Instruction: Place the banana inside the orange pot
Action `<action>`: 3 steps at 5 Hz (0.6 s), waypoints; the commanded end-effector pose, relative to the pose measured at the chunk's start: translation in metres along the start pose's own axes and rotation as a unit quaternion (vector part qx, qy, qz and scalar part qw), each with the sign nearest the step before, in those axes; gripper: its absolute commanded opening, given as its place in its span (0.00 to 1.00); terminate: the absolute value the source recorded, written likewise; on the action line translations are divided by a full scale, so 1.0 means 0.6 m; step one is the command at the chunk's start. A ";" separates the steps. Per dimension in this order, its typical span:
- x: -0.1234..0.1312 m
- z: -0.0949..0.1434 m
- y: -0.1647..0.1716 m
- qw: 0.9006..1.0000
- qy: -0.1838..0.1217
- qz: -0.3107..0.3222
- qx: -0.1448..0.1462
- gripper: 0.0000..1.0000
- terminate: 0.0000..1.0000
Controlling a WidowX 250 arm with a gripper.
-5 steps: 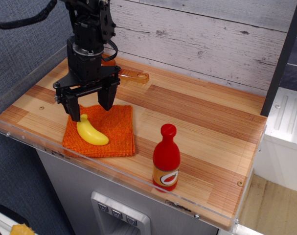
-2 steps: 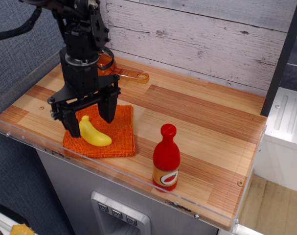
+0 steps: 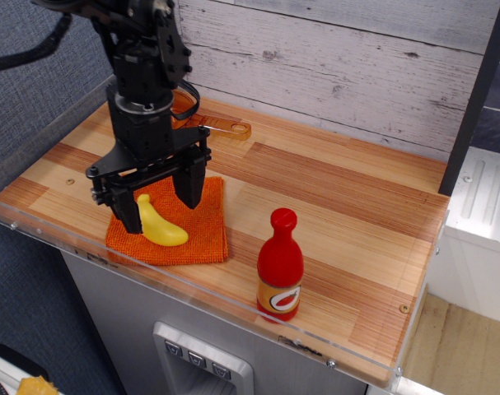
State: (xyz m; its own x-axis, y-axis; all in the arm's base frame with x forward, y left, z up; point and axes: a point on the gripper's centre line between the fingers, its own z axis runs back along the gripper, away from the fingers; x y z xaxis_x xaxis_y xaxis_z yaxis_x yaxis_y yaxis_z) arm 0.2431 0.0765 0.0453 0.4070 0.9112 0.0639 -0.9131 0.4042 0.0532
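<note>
At the left end of the wooden plank tabletop (image 3: 332, 197) the black robot claw (image 3: 156, 202) hangs spread wide over the orange square woven cloth (image 3: 202, 226), one finger just left of the stubby, bright yellow plastic toy banana (image 3: 158, 225) and the other up and to its right. It has hold of nothing; the banana lies on the cloth between the fingers, its upper tip by the left finger and its lower end pointing out toward the front right. To my eye this is the reach-and-grasp step: the claw looks lined up but the pinch is not yet made. Next it needs to settle down around the banana's middle, close on it, lift, and carry it back to the shallow translucent orange-amber plastic pot (image 3: 184, 103), which sits behind the arm at the back of the tabletop, mostly hidden, its long flat handle poking right. The smooth curved toy could squirt out of a loose pinch. Further right, the small red plastic bottle with an orange label (image 3: 280, 265) stands upright, well apart from all this.

Compared with a moment ago, the claw has shifted slightly right and turned a little, and the banana has barely moved.
</note>
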 end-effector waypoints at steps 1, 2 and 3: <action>0.019 -0.004 -0.017 1.000 -0.008 0.014 0.007 1.00 0.00; 0.011 -0.010 -0.018 1.000 -0.004 0.025 0.018 1.00 0.00; 0.008 -0.019 -0.014 0.999 0.011 0.042 0.025 1.00 0.00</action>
State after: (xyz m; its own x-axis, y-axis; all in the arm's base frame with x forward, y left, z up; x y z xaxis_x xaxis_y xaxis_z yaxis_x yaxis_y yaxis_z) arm 0.2470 0.0806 0.0277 0.3309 0.9431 0.0333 -0.9381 0.3250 0.1196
